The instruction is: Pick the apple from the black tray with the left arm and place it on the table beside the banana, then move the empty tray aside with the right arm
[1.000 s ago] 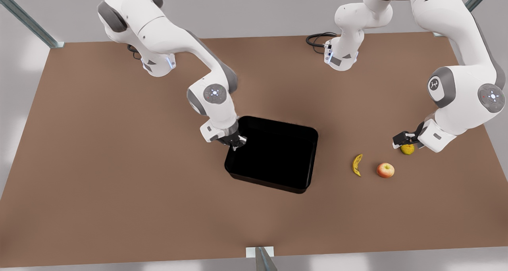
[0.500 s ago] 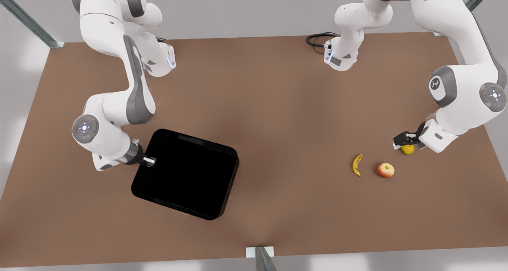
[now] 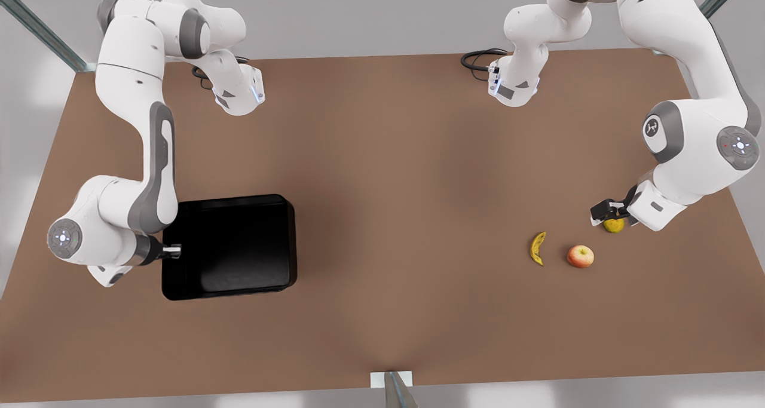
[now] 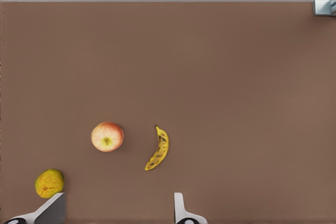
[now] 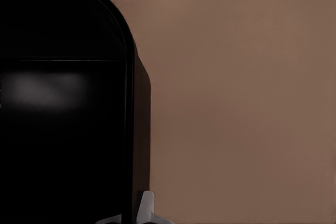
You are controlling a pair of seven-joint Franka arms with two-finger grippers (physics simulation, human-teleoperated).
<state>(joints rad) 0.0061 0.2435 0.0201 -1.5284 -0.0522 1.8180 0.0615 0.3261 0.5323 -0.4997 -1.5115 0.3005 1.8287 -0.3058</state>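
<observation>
You will find no readable text, label, brand or number anywhere: none on the arms, the tray, the fruits or the table.

Glossy black rectangular tray w/ rounded corner sits on matte brown bench; right gripper clamps tray's rim wall.

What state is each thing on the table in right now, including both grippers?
apple: on the table, beside the banana
banana: lying flat
yellow-green fruit: on the table, at the left gripper
black tray: empty, gripped at its rim
left gripper: open
right gripper: shut on the tray rim
</observation>
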